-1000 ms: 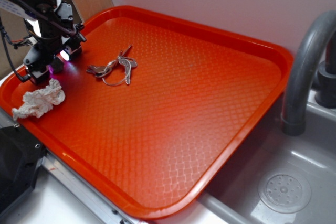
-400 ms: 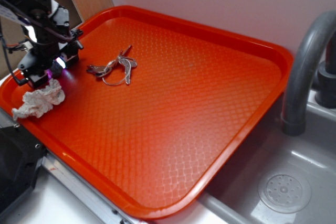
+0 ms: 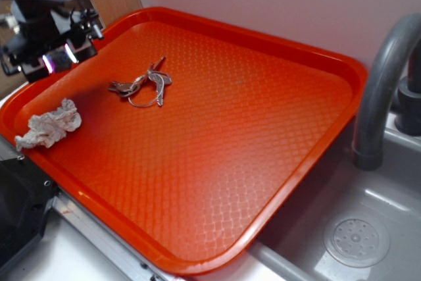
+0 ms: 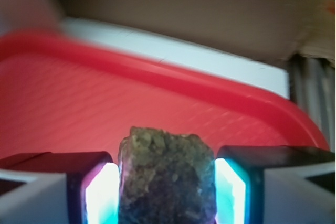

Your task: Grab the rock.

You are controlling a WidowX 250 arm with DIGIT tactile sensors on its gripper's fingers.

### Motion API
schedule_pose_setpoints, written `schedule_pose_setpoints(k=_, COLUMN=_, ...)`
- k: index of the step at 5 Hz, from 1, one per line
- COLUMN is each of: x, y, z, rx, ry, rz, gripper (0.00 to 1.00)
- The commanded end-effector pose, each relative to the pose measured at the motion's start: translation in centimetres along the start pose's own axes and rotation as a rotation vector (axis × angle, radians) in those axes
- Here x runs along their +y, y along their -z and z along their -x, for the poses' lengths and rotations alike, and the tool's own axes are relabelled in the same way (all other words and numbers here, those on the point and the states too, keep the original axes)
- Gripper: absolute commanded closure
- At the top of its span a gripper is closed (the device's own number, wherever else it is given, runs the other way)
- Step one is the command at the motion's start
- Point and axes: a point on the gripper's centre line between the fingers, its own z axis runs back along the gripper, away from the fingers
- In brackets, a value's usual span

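Observation:
In the wrist view the rock (image 4: 167,178), a lumpy grey-brown stone, sits wedged between the two glowing pads (image 4: 102,195) of my gripper (image 4: 166,192), which is shut on it. The stone hangs above the orange tray (image 4: 79,103). In the exterior view my gripper (image 3: 49,57) is lifted over the tray's far-left corner, blurred by motion, and the rock can be made out there.
A crumpled white paper wad (image 3: 49,125) lies near the left edge of the orange tray (image 3: 263,136). A bunch of keys (image 3: 141,85) lies to its right. A grey faucet (image 3: 385,77) and a sink with a drain (image 3: 356,239) are at the right.
My gripper has risen from beside the paper wad and moved back toward the tray's far-left corner, carrying the rock. Paper and keys have not moved.

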Motion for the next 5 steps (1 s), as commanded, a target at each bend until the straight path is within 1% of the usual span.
schedule_pose_setpoints(k=1, x=-3.6, y=-7.5, z=-0.5, rx=0.501, ry=0.396, rz=0.251, gripper=1.00)
schedule_pose_setpoints(k=2, x=-4.1, y=-11.2, z=0.0, rx=0.734, ry=0.607, rz=0.421, gripper=1.00)
schedule_pose_setpoints(k=3, x=-4.0, y=-15.2, z=0.8, rx=0.738, ry=0.858, rz=0.532, gripper=1.00)
schedule_pose_setpoints(k=4, x=-3.9, y=-17.4, z=1.5, rx=0.760, ry=1.107, rz=0.630, gripper=1.00)
schedule_pose_setpoints(k=5, x=-4.2, y=-16.6, z=0.7, rx=0.726, ry=1.166, rz=0.569, gripper=1.00)
